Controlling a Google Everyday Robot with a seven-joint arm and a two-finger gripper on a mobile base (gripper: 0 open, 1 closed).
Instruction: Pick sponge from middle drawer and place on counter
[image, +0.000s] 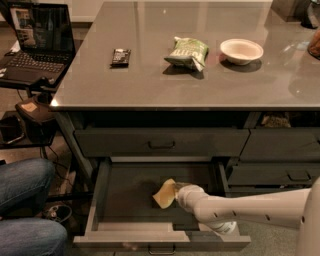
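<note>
Looking into the open, wide dark grey middle drawer (129, 188), we see the small pale yellow wavy-edged sponge (164, 194) tilted up, pinched at its right edge by our cream gripper (176, 193). Above, the glossy grey counter (150, 85) holds a green snack bag (186, 51) and a white bowl (241, 50).

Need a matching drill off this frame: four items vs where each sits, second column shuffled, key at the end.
Things
1. sponge
2. green snack bag
3. white bowl
4. laptop

Places
A. off the counter, past its left end in the view
B. inside the open middle drawer, right at the gripper, which reaches in from the right
C. on the counter, just left of the bowl
D. on the counter, just right of the snack bag

Pairs: 1-B, 2-C, 3-D, 4-A
</note>
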